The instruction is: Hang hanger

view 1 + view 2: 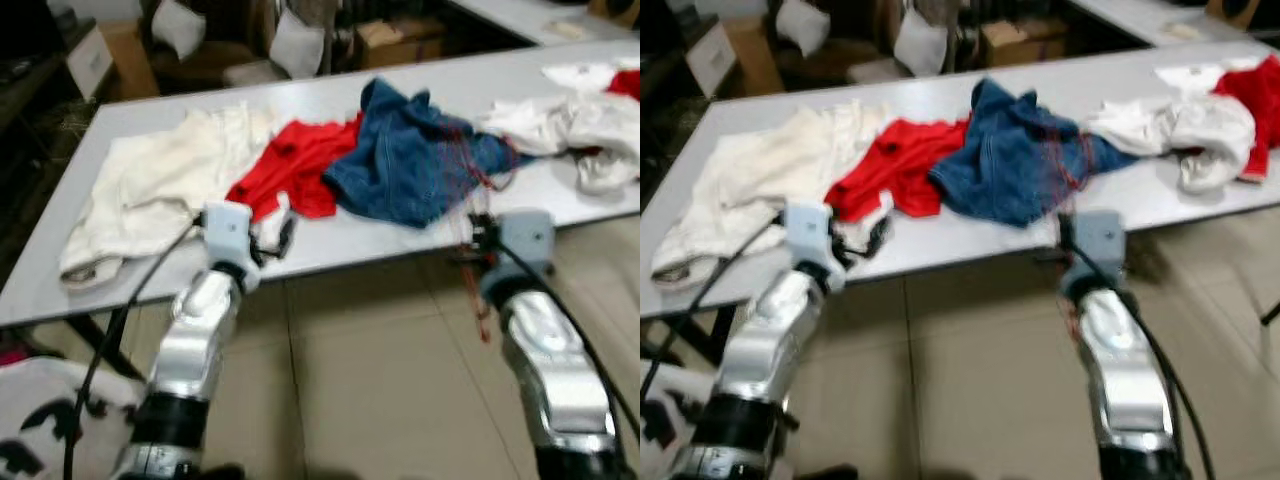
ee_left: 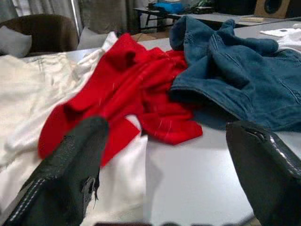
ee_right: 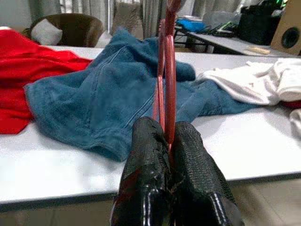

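Note:
A thin red hanger (image 3: 170,70) stands upright in my right gripper (image 3: 165,136), which is shut on about its middle. In the left eye view that right gripper (image 1: 478,236) sits at the front edge of the grey table (image 1: 380,238), just before a crumpled blue denim garment (image 1: 410,160). My left gripper (image 1: 272,236) is open at the same edge, nothing between its fingers (image 2: 70,174). Ahead of it lie a red garment (image 2: 131,89) and a white garment (image 1: 150,180).
More white and red clothes (image 1: 585,125) are piled at the table's right end. Chairs with cushions (image 1: 180,30) and cardboard boxes (image 1: 395,40) stand behind the table. A second table (image 1: 520,15) is at the back right. Tiled floor (image 1: 370,380) lies under my arms.

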Controlling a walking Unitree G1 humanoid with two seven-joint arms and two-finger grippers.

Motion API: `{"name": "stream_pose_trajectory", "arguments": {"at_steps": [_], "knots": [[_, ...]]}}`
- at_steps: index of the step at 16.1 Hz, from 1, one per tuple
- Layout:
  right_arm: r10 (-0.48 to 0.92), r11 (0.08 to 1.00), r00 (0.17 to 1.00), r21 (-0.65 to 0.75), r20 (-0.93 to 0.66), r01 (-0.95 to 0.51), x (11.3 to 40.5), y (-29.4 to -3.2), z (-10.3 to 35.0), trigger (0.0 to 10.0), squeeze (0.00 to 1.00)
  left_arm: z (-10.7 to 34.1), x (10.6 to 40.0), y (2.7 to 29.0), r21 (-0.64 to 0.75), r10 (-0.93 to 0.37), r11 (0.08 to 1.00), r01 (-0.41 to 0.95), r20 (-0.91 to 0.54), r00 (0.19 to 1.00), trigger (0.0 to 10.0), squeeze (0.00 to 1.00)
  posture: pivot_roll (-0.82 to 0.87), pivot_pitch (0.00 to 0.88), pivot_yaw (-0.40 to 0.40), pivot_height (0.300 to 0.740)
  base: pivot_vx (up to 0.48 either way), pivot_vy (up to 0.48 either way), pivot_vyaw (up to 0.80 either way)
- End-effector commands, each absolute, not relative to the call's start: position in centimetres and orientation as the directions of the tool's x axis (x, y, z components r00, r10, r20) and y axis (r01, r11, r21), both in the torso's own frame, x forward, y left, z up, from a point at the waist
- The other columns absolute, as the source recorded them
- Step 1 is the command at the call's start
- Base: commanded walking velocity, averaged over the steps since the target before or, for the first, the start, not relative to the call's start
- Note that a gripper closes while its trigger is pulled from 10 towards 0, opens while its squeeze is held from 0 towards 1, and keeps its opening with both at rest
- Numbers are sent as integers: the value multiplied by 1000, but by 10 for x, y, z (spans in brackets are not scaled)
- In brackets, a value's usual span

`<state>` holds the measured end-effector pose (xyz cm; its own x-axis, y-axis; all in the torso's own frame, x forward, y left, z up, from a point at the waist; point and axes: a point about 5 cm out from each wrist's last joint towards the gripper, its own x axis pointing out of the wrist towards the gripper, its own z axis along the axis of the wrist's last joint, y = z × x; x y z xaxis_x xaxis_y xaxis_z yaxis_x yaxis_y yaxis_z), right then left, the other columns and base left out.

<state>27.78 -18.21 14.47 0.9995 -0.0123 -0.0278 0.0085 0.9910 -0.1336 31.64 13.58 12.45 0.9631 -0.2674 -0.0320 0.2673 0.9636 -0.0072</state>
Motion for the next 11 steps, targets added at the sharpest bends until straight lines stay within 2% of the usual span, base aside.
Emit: {"name": "stream_pose_trajectory", "arguments": {"at_steps": [1, 9, 11], "knots": [[17, 994, 1000, -112, -3, -17, 279, -174, 150, 10000, 0, 127, 317, 149, 9, -235, 972, 235, -27, 972, 10000, 0, -94, 0, 75, 740, 300, 0, 0], [13, 994, 1000, -109, -5, -13, 276, -175, 148, 10000, 0, 124, 318, 148, 29, -241, 970, 242, -37, 970, 10000, 0, -105, 0, 87, 740, 298, 0, 0], [12, 994, 1000, -109, -4, -12, 275, -174, 147, 10000, 0, 123, 319, 154, 42, -214, 976, 215, -39, 976, 10000, 0, -112, 0, 95, 740, 0, 0, 0]]}}
